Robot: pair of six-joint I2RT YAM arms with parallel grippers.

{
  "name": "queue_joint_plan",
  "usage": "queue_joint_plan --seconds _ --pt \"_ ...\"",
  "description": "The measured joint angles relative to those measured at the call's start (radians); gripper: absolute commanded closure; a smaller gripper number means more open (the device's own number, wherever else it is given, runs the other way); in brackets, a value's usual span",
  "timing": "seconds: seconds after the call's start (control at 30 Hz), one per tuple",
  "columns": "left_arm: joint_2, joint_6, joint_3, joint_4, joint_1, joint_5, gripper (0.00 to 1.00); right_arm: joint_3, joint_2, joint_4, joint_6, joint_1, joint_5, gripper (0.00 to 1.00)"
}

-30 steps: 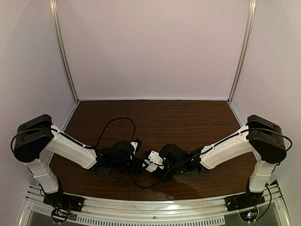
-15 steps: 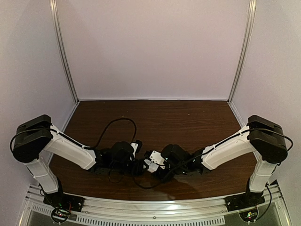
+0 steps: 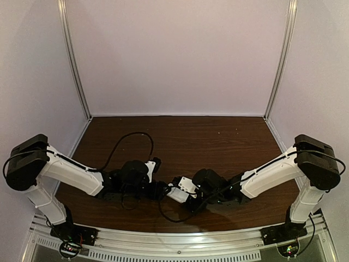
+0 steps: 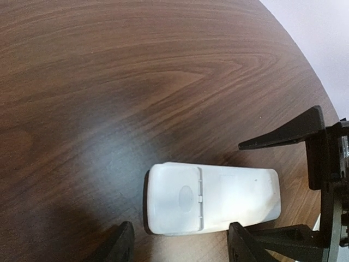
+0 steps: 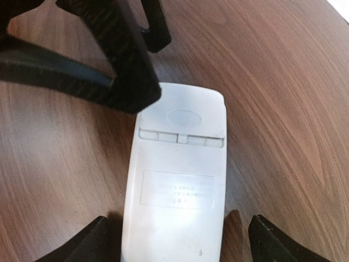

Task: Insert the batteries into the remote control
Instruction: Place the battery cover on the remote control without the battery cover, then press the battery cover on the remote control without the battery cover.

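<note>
A: What is seen from above?

B: Two arms are seen bent low over the brown table (image 3: 218,142). The left pincer (image 3: 158,189) and the right pincer (image 3: 174,194) are seen tip to tip at the near middle. What lies under them cannot be made out from up there.

A: And from the left wrist?

B: The remote (image 4: 212,199) is seen lying flat on the wood, white back up, with its lid (image 4: 173,197) shut. The left pincer is spread wide just beside the lid half, and nothing is held. The other end of the remote is placed between the right pincer's fingers (image 4: 294,130).

A: And from the right wrist?

B: A faint label (image 5: 177,190) is shown on the remote's back. The right pincer is opened wide, with one finger on each side of the remote. Gaps are seen, so nothing is gripped. One of the left pincer's fingers (image 5: 117,60) is seen over a corner at the lid end. Whether the corner is touched cannot be told.
</note>
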Motion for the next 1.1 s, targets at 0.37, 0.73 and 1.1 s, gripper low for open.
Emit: queue_joint_plan --seconds 0.37,0.73,1.1 --pt "0.040 0.020 0.011 0.005 0.024 0.005 0.45 -0.006 -0.005 0.000 -0.012 0.000 -0.003 0.14" --pt "0.068 0.045 0.056 -0.007 0.045 0.008 0.48 -0.006 -0.005 -0.003 -0.020 -0.001 -0.006 0.16" --pt "0.122 0.057 0.074 -0.006 0.060 0.038 0.57 -0.006 -0.005 -0.004 -0.024 -0.006 -0.011 0.17"
